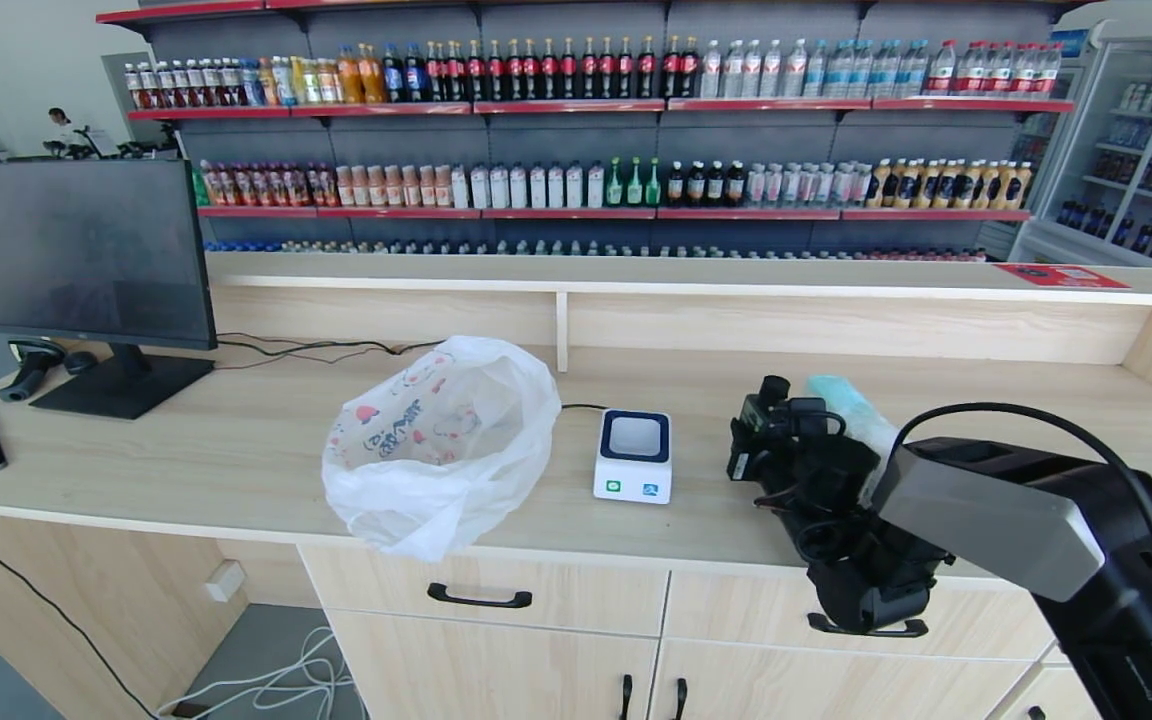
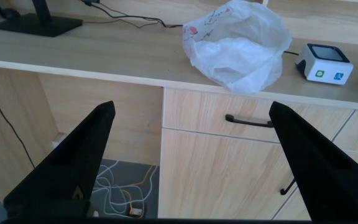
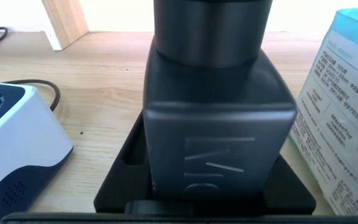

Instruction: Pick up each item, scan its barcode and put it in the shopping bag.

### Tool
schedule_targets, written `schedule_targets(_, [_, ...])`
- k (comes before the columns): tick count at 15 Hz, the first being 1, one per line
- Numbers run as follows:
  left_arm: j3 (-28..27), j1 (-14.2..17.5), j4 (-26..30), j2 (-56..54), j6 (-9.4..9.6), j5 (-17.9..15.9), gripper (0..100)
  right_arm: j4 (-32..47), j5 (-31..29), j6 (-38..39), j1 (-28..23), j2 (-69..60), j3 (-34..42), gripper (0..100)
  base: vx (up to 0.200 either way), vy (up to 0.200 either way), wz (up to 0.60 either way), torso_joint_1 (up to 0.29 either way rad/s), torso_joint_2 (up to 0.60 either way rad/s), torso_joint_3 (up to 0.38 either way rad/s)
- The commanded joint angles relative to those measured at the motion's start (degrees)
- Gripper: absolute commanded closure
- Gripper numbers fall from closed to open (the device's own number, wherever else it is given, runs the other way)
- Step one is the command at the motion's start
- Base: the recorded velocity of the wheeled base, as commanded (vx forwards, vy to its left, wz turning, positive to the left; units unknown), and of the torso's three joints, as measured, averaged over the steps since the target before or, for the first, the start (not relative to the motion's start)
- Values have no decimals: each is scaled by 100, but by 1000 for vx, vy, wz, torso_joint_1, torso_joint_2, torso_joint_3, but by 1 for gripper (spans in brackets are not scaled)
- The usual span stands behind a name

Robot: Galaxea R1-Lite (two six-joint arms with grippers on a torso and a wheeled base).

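Note:
My right gripper (image 1: 771, 455) hangs over the counter to the right of the white barcode scanner (image 1: 633, 455), shut on a dark grey square bottle (image 3: 216, 143) with a round black cap. The bottle (image 1: 758, 425) points up and away from me. Just behind it lies a white-and-teal pack (image 1: 851, 412), which stands close beside the bottle in the right wrist view (image 3: 347, 106). The white plastic shopping bag (image 1: 441, 440) sits open-mouthed left of the scanner. My left gripper (image 2: 191, 107) is open and holds nothing, low in front of the drawers, below the bag (image 2: 238, 40).
A monitor (image 1: 86, 250) and a handheld scanner (image 1: 31, 370) stand at the counter's left end. A raised wooden ledge (image 1: 696, 290) runs along the back, with drink shelves behind it. The scanner's cable (image 1: 581, 406) trails behind the bag. Drawer handles (image 2: 248, 121) face the left gripper.

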Motion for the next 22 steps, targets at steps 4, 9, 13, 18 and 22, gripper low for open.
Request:
schedule_targets(4, [1, 1, 2, 0, -2, 1, 0, -9, 1, -69, 96, -480, 328, 100, 0, 0, 0, 0, 0, 0])
schedule_targets(9, [1, 1, 2, 0, -2, 1, 0, -9, -8, -77, 280, -1183, 671, 100, 0, 0, 0, 0, 0, 0])
schedule_targets(13, [1, 1, 2, 0, -2, 1, 0, -9, -8, -77, 720, -1746, 1014, 100, 0, 0, 0, 0, 0, 0])
schedule_targets(18, [1, 1, 2, 0, -2, 1, 0, -9, -34, -77, 1326, -2229, 1409, 100, 0, 0, 0, 0, 0, 0])
schedule_targets(22, [1, 1, 2, 0, -2, 1, 0, -9, -34, -77, 1370, -2651, 1752, 100, 0, 0, 0, 0, 0, 0])
